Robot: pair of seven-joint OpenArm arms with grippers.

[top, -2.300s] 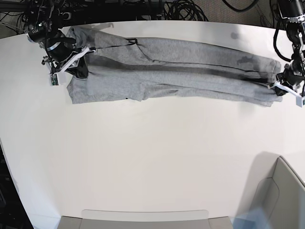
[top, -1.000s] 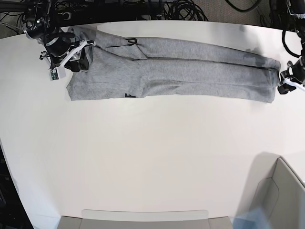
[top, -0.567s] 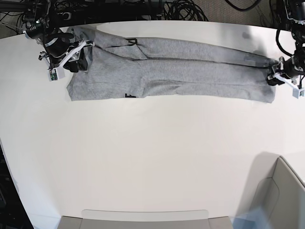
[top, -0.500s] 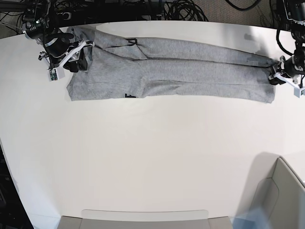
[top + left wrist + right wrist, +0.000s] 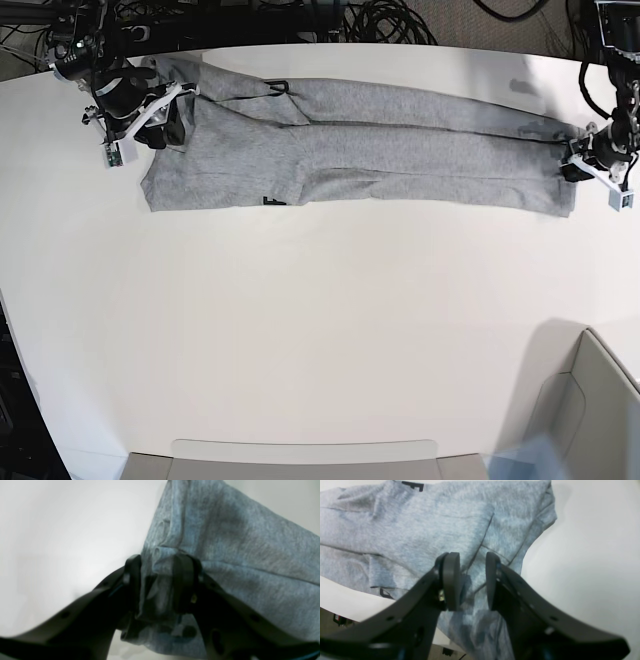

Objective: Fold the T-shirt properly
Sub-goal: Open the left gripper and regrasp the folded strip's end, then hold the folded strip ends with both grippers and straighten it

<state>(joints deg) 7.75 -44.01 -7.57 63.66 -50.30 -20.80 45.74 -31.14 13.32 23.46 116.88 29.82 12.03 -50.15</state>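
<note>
The grey T-shirt (image 5: 380,150) lies stretched out as a long folded band across the far side of the white table (image 5: 320,330). A bit of black lettering (image 5: 272,200) shows at its near edge. My left gripper (image 5: 590,160) is at the band's right end. In the left wrist view its jaws stand open with the bunched edge of the T-shirt (image 5: 250,555) between the fingertips of the left gripper (image 5: 156,580). My right gripper (image 5: 155,120) hovers above the band's left end. In the right wrist view, the right gripper (image 5: 472,580) is open well above the flat T-shirt (image 5: 420,525).
A tangle of black cables (image 5: 380,20) runs behind the table's far edge. A grey bin (image 5: 590,420) stands at the near right corner. A flat grey tray (image 5: 300,460) lies along the front edge.
The shirt, earlier lifted, now lies flat. My left gripper, off the right end a second ago, has moved back onto it. The right gripper has hardly moved.
</note>
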